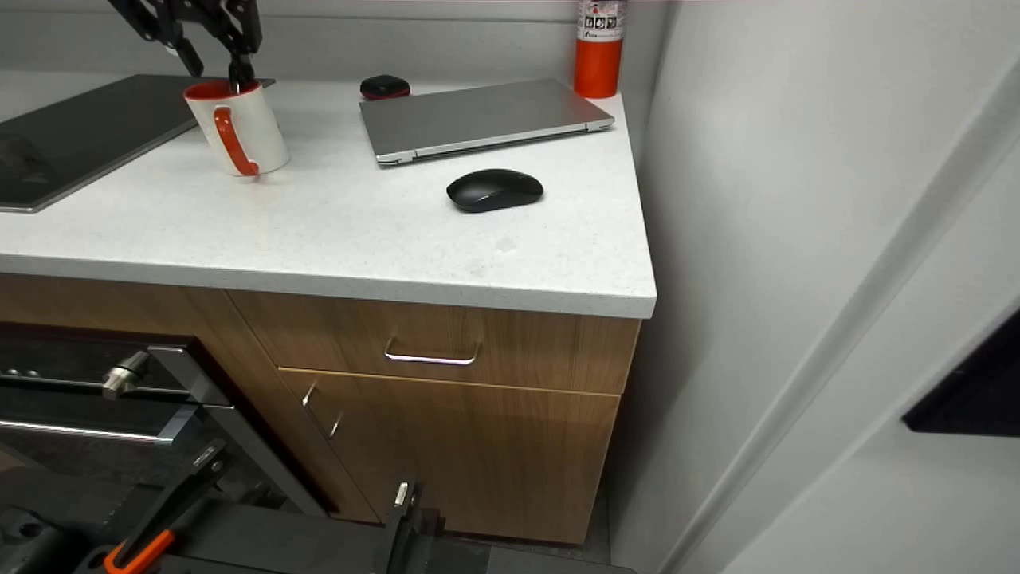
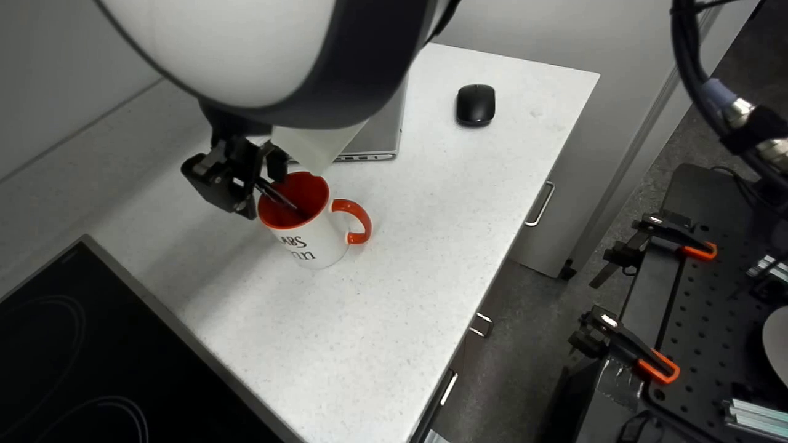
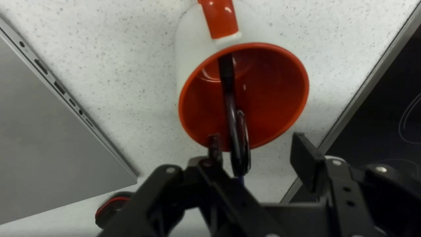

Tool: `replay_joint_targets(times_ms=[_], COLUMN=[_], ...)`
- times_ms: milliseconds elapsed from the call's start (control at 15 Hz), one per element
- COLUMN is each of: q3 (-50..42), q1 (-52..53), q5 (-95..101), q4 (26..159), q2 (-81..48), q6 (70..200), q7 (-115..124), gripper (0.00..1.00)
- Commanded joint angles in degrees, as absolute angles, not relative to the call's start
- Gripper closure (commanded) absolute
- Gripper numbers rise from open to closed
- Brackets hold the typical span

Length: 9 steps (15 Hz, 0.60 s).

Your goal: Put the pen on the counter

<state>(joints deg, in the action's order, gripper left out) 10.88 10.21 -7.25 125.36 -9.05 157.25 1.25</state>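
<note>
The pen (image 3: 232, 112) was propped in the mug (image 3: 268, 95), its upper end toward six o'clock in the wrist view, flanked by the spread gripper (image 3: 257, 140); grasp and placement on the counter (image 3: 138, 42) seemed unaccomplished.

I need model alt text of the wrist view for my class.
A dark pen leans in a white mug with a red inside, its upper end between the robot's open jaws. The mug is on a speckled white counter, with a grey laptop at left and a black hob at right.
</note>
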Motion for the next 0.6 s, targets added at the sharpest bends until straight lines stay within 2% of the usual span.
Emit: replay_joint_targets(times_ms=[0, 200, 267, 533], q3=[11.21, 11.21, 11.23, 10.9], q1=[9.82, 9.66, 9.56, 9.6], q5=[-8.0, -8.2, -8.39, -7.17], q4=[124.67, 124.7, 124.74, 126.39], q2=[-10.11, -10.12, -10.11, -7.84], q6=[159.37, 159.24, 159.27, 159.28], q7=[0.15, 0.02, -0.14, 0.06], gripper=[0.73, 0.96, 0.99, 0.96])
